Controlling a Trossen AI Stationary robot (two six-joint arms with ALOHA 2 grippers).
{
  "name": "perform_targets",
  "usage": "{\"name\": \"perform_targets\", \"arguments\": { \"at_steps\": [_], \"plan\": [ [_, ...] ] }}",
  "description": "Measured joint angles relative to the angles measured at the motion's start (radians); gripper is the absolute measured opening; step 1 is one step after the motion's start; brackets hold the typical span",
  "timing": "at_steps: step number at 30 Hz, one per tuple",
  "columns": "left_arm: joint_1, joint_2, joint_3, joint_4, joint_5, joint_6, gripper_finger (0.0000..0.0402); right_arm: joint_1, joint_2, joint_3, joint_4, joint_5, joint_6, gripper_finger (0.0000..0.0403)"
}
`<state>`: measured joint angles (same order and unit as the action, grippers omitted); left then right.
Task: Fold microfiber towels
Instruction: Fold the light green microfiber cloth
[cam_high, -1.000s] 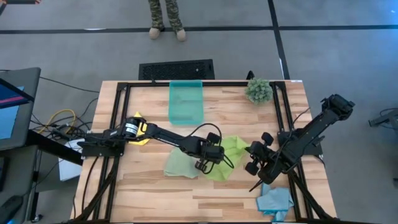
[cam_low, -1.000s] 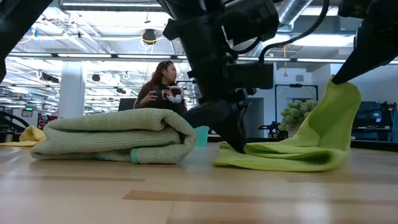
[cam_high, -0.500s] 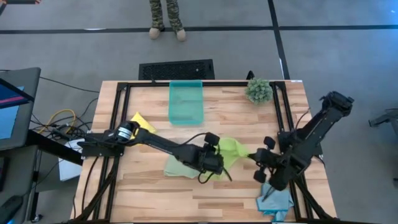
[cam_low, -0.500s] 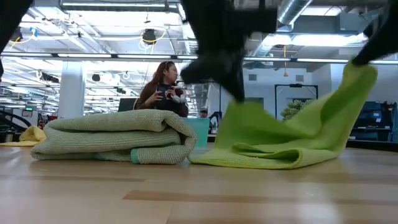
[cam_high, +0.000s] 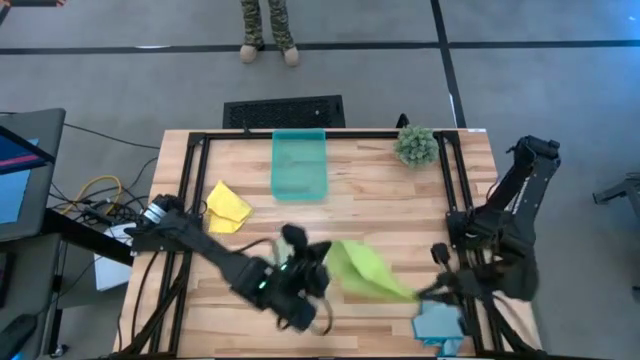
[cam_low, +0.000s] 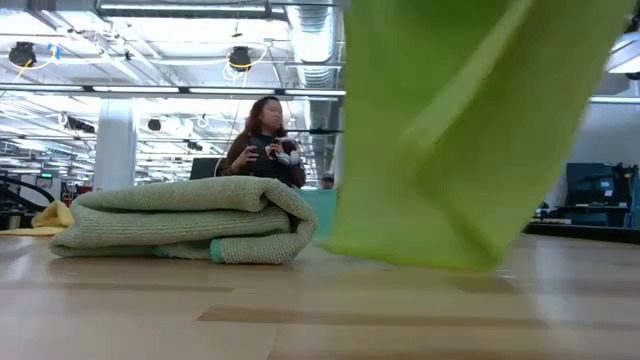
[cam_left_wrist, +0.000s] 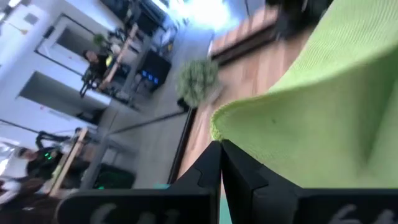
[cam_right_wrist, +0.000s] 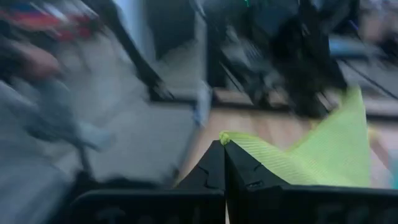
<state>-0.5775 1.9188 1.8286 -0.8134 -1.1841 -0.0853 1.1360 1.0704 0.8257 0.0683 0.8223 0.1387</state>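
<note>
Lime green towel (cam_high: 365, 270) is lifted clear of the table (cam_high: 380, 190), stretched between both arms near the table's front edge. Left gripper (cam_left_wrist: 221, 163) is clenched on one corner of it; right gripper (cam_right_wrist: 223, 160) is clenched on the opposite corner, so the cloth hangs taut as a sloped sheet, probably to flatten it before laying it down for the fold. In the low view it fills the upper right of the scene, its lower edge just off the wood. Pale green towel (cam_low: 185, 220) lies already folded on the table beside the hanging cloth. Yellow towel (cam_high: 227, 206) lies toward the table's left side, left of the teal bin (cam_high: 300, 163); light blue towel (cam_high: 440, 322) sits crumpled at the table's front right corner, just under the right arm. Compared with half a second ago: the lime towel then still touched the table with one side draped; both arms have since pulled toward the front edge and raised it fully.
</note>
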Motion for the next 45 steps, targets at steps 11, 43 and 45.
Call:
{"name": "perform_targets", "arguments": {
  "at_steps": [11,43,45],
  "plan": [
    [0.111,-0.003,-0.048,-0.123,0.125,-0.201,0.0000,-0.088,-0.048,0.000,-0.499,0.216,0.486,0.0010],
    [0.088,-0.011,-0.124,0.008,0.313,0.105,0.0000,-0.148,-0.058,0.000,-0.570,0.050,0.488,0.0010],
    [0.156,-0.010,-0.158,0.021,0.333,0.107,0.0000,-0.204,-0.039,0.000,-0.718,0.064,0.619,0.0010]
  ]
}}
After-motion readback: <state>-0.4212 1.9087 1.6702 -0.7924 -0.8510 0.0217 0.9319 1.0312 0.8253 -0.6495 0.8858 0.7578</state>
